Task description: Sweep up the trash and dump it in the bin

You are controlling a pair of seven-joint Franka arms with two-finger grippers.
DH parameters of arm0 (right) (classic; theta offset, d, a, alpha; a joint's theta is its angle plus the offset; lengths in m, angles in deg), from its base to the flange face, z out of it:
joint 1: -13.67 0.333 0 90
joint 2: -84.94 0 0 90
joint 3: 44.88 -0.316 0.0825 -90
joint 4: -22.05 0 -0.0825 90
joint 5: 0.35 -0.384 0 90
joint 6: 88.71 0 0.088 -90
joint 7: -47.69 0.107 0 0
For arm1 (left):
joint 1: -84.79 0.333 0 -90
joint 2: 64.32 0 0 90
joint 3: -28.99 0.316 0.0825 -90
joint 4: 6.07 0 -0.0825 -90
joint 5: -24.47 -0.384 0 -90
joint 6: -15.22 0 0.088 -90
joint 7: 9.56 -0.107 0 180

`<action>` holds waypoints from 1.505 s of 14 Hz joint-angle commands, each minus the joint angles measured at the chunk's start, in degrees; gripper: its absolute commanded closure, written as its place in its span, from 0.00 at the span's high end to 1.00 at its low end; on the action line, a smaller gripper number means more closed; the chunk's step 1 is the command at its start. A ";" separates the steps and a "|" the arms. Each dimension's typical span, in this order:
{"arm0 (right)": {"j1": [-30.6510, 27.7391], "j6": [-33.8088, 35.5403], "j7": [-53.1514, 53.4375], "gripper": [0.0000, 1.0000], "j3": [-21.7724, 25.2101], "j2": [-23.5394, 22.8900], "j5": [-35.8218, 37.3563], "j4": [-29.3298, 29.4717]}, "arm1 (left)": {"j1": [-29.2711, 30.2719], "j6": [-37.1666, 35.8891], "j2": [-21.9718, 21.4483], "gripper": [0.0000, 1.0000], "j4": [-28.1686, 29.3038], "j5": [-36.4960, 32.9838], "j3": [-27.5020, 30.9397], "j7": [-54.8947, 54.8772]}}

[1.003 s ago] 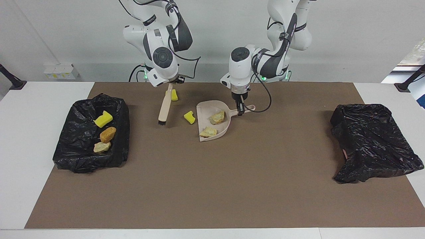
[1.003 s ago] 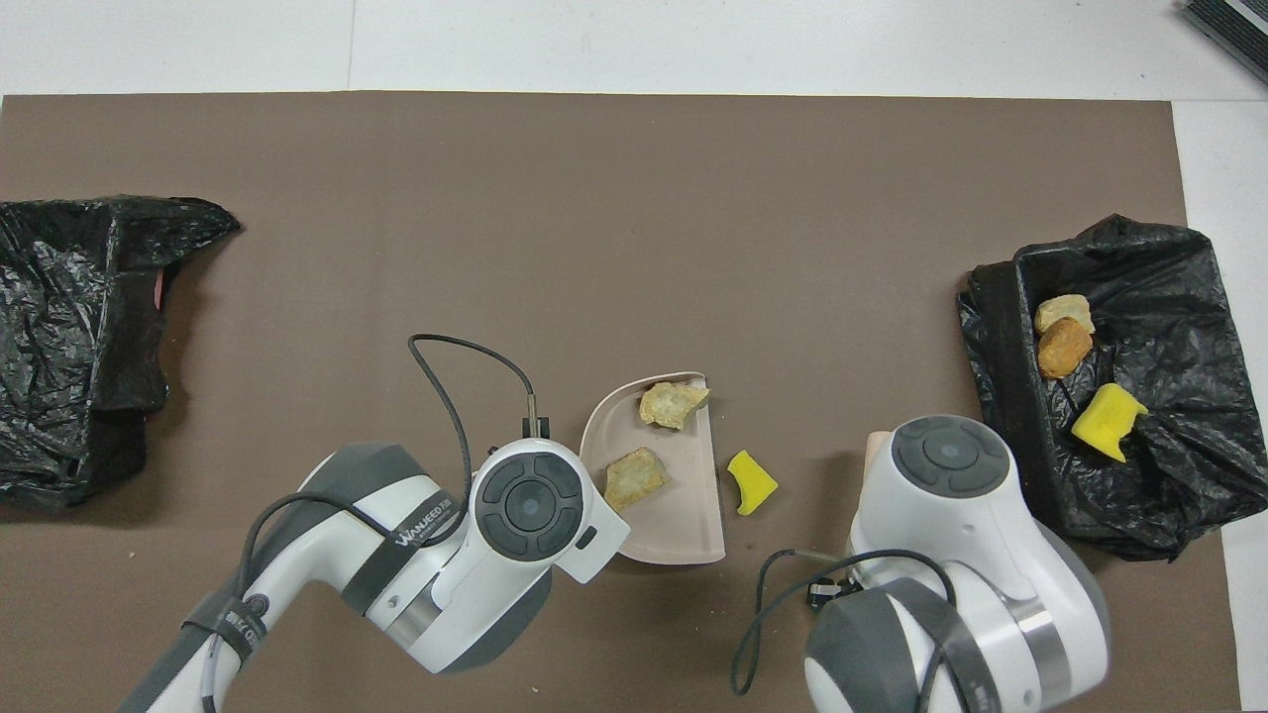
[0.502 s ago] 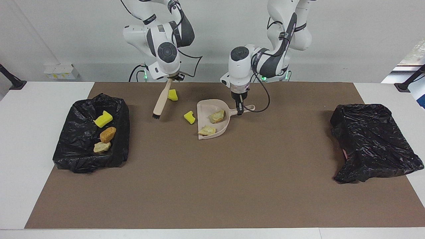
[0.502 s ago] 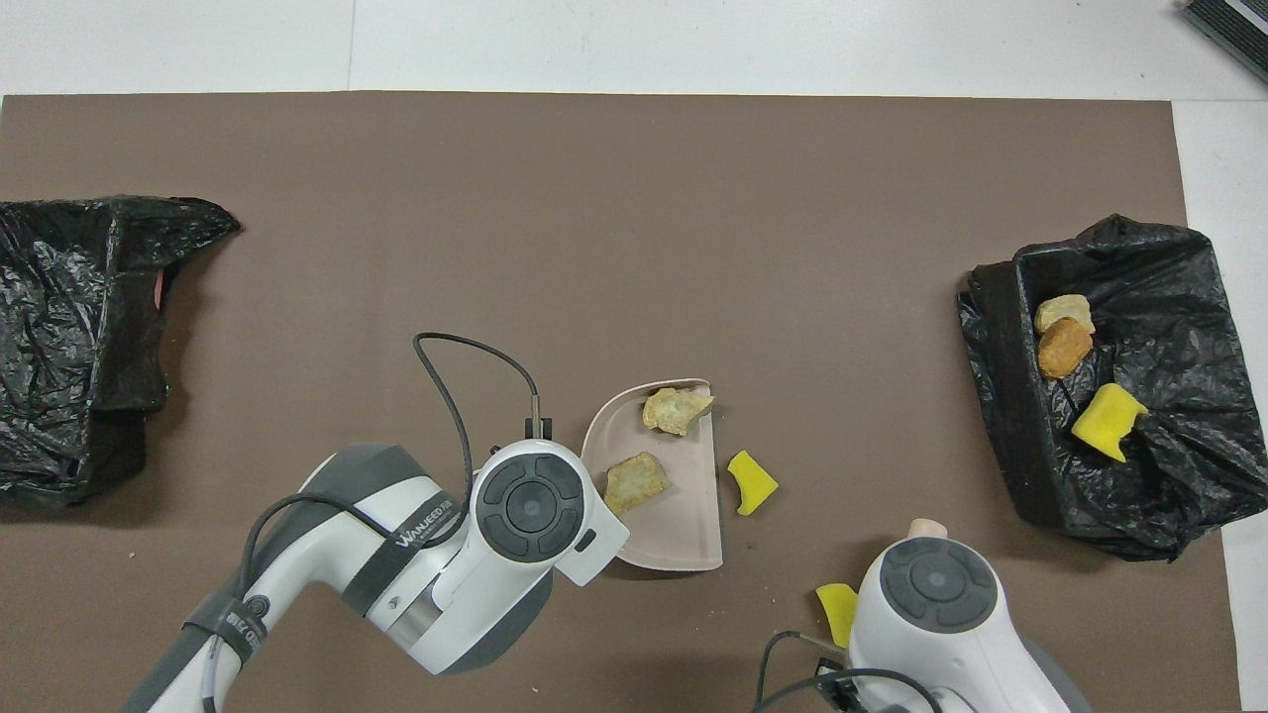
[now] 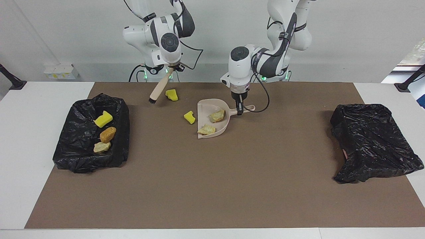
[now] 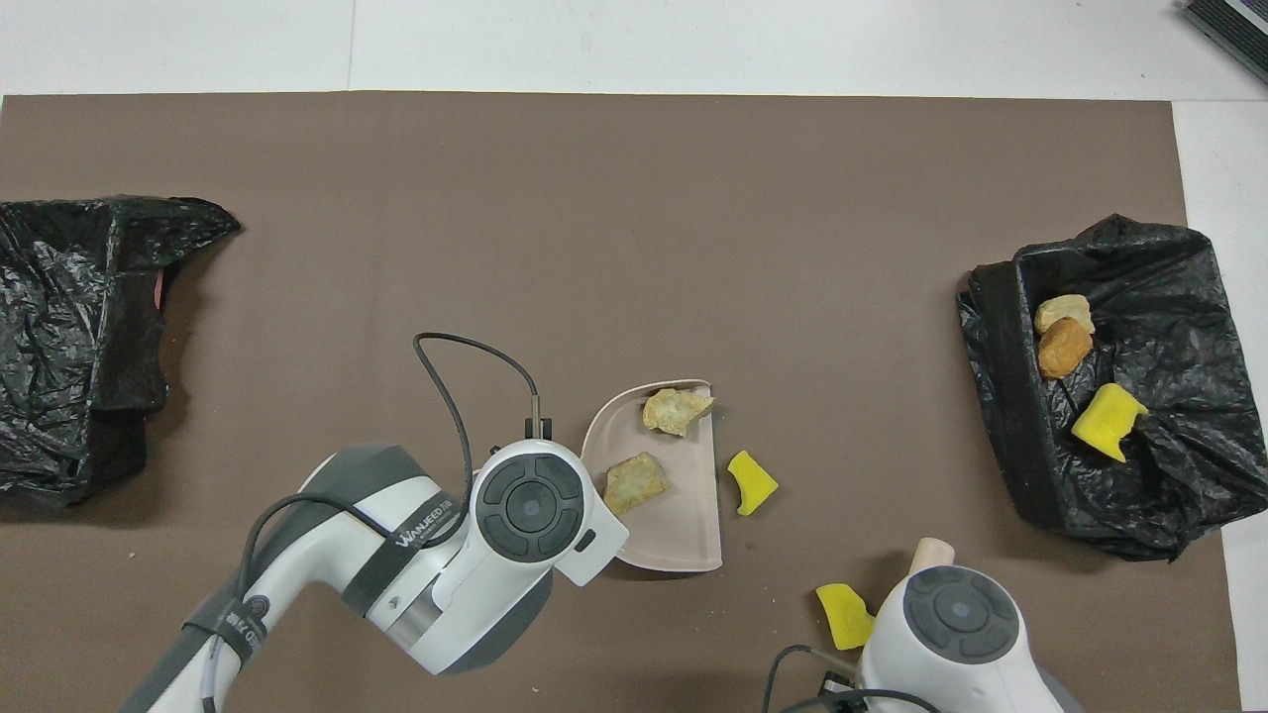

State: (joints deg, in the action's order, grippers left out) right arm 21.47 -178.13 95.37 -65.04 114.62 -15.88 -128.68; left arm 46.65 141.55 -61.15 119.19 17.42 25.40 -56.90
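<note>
My left gripper point(image 5: 239, 109) is shut on the handle of the beige dustpan point(image 5: 215, 133), which rests on the brown mat and holds two beige trash lumps point(image 5: 217, 116) point(image 6: 634, 482). A yellow trash chunk point(image 5: 189, 117) lies just outside the pan's mouth point(image 6: 753, 482). My right gripper point(image 5: 171, 67) is shut on the wooden brush point(image 5: 158, 89), tilted with its bristles low beside another yellow chunk point(image 5: 171, 94) nearer the robots. The black-lined bin point(image 5: 83, 156) at the right arm's end holds three trash lumps point(image 6: 1065, 347).
A second black bag-lined bin point(image 5: 375, 142) sits at the left arm's end of the mat point(image 5: 212, 186). White tabletop borders the mat on three sides. A cable loops from the left wrist point(image 6: 466, 356) over the mat.
The right arm has drawn the brush back toward the robots and lowered it slightly, uncovering the second yellow chunk. The dustpan shifted slightly; its lumps stayed in it.
</note>
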 commanded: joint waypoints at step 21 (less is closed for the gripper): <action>-0.07 -11.45 -2.77 0.00 -0.49 3.46 -13.56 -4.04 | -0.44 -0.55 -1.67 0.00 1.83 0.20 0.69 0.76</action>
State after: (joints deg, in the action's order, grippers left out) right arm 21.57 -186.25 94.77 -65.25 115.83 -27.01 -130.16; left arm 46.66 141.54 -61.15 119.30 17.42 25.52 -56.64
